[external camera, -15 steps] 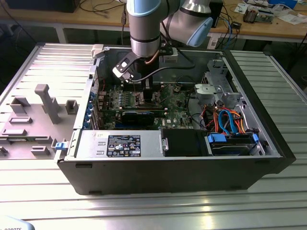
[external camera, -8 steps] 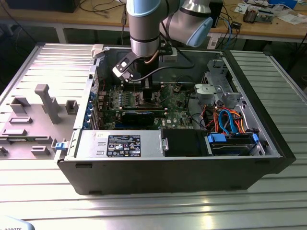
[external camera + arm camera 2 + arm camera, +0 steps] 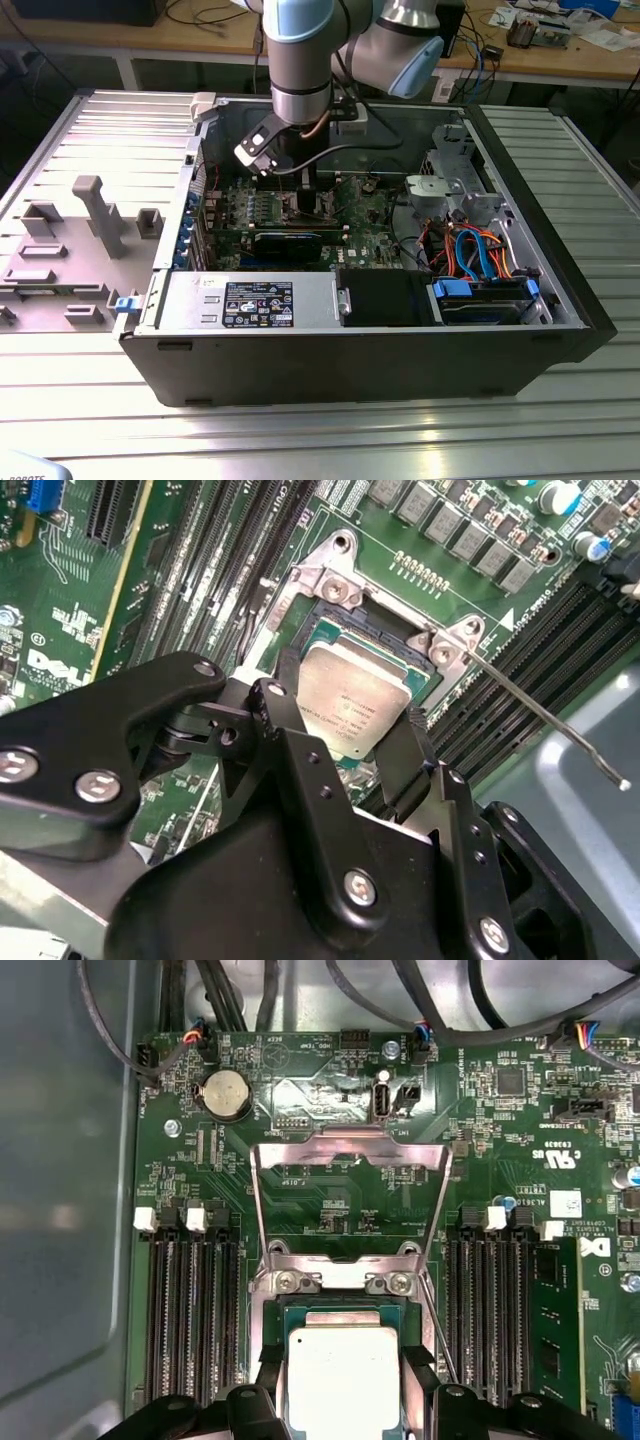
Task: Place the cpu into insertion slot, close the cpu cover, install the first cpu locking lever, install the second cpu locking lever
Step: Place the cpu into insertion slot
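Observation:
The cpu, a flat square chip with a silver-grey top, sits between my gripper's two black fingers, which are shut on its edges. It is level over the insertion slot, within the slot's metal rim; I cannot tell whether it is fully seated. In the first wrist view the cpu lies at the slot, with the gripper around it. The cpu cover stands swung up and open behind the slot. A thin locking lever sticks out free beside the socket. In the exterior view the gripper reaches down into the computer case.
Long black memory slots flank the socket on both sides. A long black card lies in front of the socket in the exterior view. Drive bays with blue and orange cables fill the exterior view's right. The case walls enclose the board.

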Motion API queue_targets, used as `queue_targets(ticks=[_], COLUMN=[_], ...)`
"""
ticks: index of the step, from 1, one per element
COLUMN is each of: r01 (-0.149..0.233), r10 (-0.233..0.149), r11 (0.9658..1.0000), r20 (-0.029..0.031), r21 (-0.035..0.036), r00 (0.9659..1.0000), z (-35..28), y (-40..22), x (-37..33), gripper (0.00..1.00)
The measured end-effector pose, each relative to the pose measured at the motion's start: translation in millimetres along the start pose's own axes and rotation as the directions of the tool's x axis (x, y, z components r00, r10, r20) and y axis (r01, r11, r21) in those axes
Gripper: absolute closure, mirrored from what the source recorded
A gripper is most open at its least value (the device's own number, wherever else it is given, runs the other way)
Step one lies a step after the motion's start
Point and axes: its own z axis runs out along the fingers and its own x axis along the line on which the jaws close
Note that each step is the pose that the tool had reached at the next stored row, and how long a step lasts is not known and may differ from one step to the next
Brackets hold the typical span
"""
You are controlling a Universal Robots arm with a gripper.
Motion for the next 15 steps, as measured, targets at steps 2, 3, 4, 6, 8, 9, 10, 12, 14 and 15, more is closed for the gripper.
queue_targets(ticks=[2, 3, 4, 6, 8, 9, 10, 12, 14, 15], r01=[0.0, -0.001, -0.005, -0.008, -0.009, -0.009, -0.009, -0.01, -0.011, -0.011], r10=[0.0, 0.001, 0.005, 0.008, 0.009, 0.009, 0.009, 0.01, 0.011, 0.011], r11=[1.0, 1.0, 1.0, 1.0, 1.0, 1.0, 1.0, 1.0, 0.9999, 0.9999], r20=[0.0019, 0.003, 0.0035, 0.0035, 0.0034, 0.0034, 0.0035, -0.0014, -0.0111, -0.0134], r21=[0.0, 0.0001, 0.0002, 0.0001, 0.0, 0.0, 0.0, -0.0001, 0.0001, 0.0], r00=[1.0, 1.0, 1.0, 1.0, 1.0, 1.0, 1.0, 0.9999, 0.9999, 0.9998], z=[1.9, 2.7, 2.9, 3.0, 3.1, 3.1, 3.1, 3.1, 3.0, 3.3], y=[-0.1, -0.3, -0.3, -0.3, -0.3, -0.3, -0.3, -0.3, -0.4, -0.4], x=[0.0, -0.1, -0.1, 0.0, 0.0, 0.0, 0.0, 0.0, -0.1, -0.1], gripper=[0.46, 0.46, 0.46, 0.46, 0.46, 0.46, 0.46, 0.46, 0.46, 0.46])
